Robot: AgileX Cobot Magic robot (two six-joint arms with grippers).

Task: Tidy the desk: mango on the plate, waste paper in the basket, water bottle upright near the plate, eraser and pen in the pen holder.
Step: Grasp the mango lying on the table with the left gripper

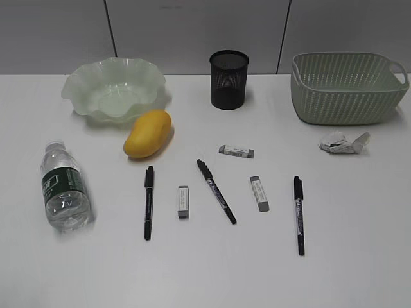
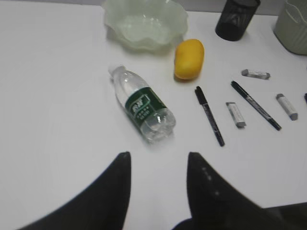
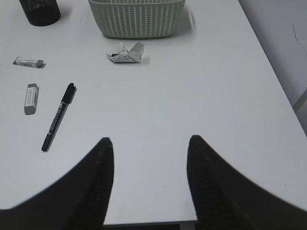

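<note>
On the tabletop (image 1: 359, 269) nothing is tidied yet. The bottle (image 2: 143, 105) lies flat near the left edge, mango (image 2: 189, 58) touching the plate (image 2: 144, 24) toward the far-left corner. Left pincer (image 2: 158, 163) gapes empty, right pincer (image 3: 149, 146) likewise. Probably best to grip the mango across its narrow middle.

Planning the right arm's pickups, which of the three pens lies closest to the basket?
The rightmost pen, alone past the erasers on the basket's side; the other two lie nearer the mango.
</note>
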